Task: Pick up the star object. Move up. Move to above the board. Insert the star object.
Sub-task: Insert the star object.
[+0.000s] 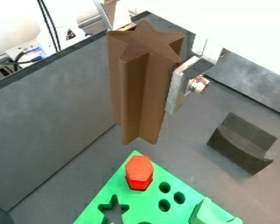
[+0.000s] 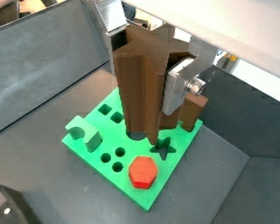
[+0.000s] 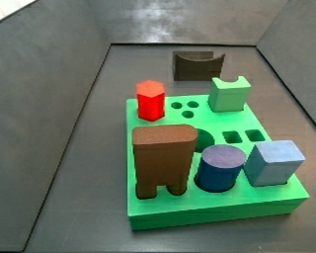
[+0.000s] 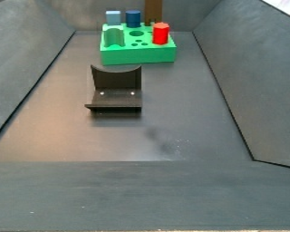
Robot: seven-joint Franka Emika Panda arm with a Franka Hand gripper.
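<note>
My gripper is shut on the star object, a tall reddish-brown ridged column that hangs upright from it. One silver finger presses its side; the opposite finger shows at the column's other side. It also shows in a wrist view, where its lower end hangs over the bright green board close to the star-shaped hole. The board shows in both side views. The gripper and the star object are out of view in both side views.
On the board stand a red hexagonal peg, a dark-brown arch block, a blue cylinder, a light-blue cube and a pale-green notched block. The fixture stands on the grey floor in front of the board. Grey walls enclose the floor.
</note>
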